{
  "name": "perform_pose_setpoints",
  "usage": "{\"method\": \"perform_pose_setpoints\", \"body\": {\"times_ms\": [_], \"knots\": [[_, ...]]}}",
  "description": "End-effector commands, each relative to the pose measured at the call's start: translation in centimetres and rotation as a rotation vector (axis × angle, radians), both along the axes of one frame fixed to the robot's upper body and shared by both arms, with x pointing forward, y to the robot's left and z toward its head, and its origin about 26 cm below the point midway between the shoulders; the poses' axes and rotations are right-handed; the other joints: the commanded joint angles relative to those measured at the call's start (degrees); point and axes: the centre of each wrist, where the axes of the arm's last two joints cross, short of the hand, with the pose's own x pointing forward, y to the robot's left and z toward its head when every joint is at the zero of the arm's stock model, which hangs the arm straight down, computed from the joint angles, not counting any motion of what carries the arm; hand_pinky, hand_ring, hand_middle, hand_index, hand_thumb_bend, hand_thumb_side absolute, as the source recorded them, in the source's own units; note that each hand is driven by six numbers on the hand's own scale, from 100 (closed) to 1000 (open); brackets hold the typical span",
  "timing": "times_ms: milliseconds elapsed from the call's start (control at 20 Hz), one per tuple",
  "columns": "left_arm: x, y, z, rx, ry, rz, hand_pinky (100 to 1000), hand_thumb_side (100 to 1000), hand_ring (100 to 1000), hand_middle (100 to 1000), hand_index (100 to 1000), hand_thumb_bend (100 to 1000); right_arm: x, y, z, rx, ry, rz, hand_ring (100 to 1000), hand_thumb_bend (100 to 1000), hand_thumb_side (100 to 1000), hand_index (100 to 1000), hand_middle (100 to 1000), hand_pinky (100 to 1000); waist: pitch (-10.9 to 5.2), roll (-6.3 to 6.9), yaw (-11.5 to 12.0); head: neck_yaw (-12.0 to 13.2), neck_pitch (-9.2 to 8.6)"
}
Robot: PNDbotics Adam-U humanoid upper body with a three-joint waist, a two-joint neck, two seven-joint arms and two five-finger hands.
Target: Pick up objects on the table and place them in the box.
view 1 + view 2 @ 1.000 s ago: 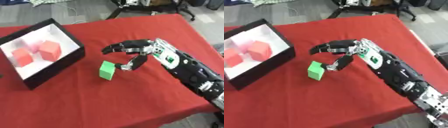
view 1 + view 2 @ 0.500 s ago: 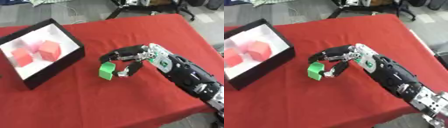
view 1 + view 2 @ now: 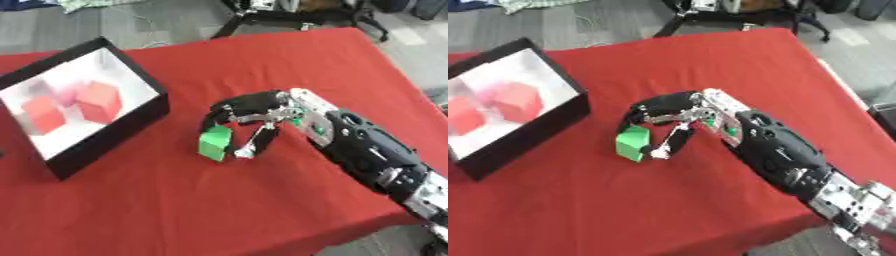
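A small bright green cube [image 3: 213, 143] sits at centre frame on the desk's plain red cloth [image 3: 289, 60]. The black-walled box [image 3: 112, 135] with a white inside, at the left, holds two red cubes [image 3: 98, 101]. The right hand [image 3: 255, 111] is black with silver parts.

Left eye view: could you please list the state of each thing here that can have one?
Green block: on the red tablecloth, between the fingers and thumb of the right hand.
Right hand: fingers curled round the green block, not lifted.
Box: open, holding two red blocks, plus something pale behind them.
Left hand: not in view.
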Motion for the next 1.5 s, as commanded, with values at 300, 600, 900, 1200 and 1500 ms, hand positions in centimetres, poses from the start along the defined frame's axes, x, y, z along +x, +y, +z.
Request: {"method": "perform_pose_setpoints", "body": {"times_ms": [300,600,900,1200,1500], "knots": [[0.0,0.1,0.9,0.006,-0.032,-0.01,818,846,1000,772,686,100,0.3,-0.8,3.4,0.11,-0.128,0.036,761,100,209,584,365,931,-0.92,0.82,-0.3,0.4,-0.08],[0.0,0.0,0.8,0.008,-0.028,-0.017,818,847,1000,772,686,100,1.3,-1.3,7.1,0.232,-0.182,0.002,759,100,198,577,348,935,-1.06,0.87,-0.5,0.5,-0.08],[0.0,-0.4,0.7,0.011,-0.023,-0.04,818,851,1000,773,686,100,3.1,-0.7,10.0,0.34,-0.189,-0.004,757,100,208,576,342,942,-0.81,0.92,-0.1,0.1,-0.08],[0.0,-1.5,0.7,0.02,-0.02,-0.093,818,856,1000,771,687,100,5.8,1.2,11.9,0.41,-0.155,0.005,755,100,225,585,343,951,-0.29,0.89,1.5,-1.4,-0.47],[0.1,-2.0,0.9,0.019,-0.022,-0.116,819,864,1000,772,687,100,6.5,1.6,11.7,0.403,-0.14,0.009,774,100,213,641,391,980,0.18,0.98,2.1,-1.9,-1.21]]}}
